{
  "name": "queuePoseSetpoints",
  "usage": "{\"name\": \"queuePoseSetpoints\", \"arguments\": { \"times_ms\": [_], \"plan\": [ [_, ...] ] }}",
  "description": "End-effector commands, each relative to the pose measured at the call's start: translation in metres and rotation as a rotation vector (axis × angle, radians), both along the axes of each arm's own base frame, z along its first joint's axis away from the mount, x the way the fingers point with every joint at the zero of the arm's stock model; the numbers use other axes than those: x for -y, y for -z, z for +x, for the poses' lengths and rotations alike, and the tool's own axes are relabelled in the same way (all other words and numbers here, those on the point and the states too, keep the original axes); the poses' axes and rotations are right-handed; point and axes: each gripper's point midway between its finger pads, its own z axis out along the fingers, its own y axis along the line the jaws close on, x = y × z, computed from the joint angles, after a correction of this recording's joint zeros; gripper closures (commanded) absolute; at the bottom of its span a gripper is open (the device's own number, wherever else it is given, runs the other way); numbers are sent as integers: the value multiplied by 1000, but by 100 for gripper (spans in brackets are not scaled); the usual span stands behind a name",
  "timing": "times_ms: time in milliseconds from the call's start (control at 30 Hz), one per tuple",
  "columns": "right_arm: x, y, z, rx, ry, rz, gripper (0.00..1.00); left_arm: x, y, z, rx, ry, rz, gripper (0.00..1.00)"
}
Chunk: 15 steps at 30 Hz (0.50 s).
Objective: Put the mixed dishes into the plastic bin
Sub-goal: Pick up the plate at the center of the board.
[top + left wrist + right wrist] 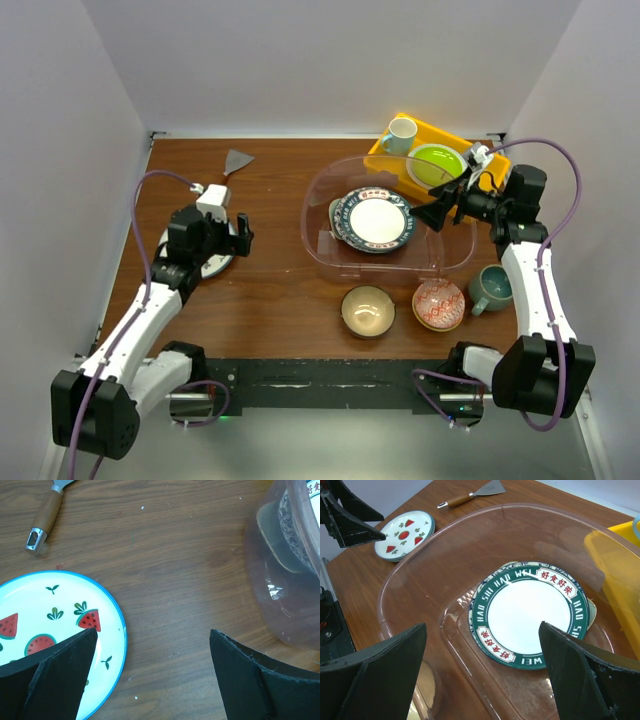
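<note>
Your brown wooden table [270, 290] sits boxed by 3 white walls [300, 60]; your left gripper [244, 235] and right gripper [440, 205] both stand spread, empty.

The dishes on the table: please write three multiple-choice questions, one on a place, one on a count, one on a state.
1. Where is the watermelon plate? A on the table, left of the plastic bin; B inside the bin; C on a bowl.
2. How many bowls stand on the table outside the bin? A one; B three; C two.
3. How is the right gripper? A shut on a plate; B open and empty; C shut on a bowl.
Answers: 1 A, it lies on bare wood; 2 C, tan bowl and red-patterned bowl; 3 B, its fingers stand apart over the bin.
</note>
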Motion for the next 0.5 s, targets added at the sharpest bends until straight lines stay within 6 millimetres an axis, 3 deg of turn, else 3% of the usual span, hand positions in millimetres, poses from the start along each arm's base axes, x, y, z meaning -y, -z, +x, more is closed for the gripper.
{"name": "queuePoseSetpoints", "arguments": {
  "times_ms": [0,467],
  "plan": [
    [0,-11,-2,53,-11,1,2,-1,-5,7,12,-22,-20,0],
    [0,-10,-2,49,-9,3,2,-8,12,11,-54,-61,12,0]
  ]
}}
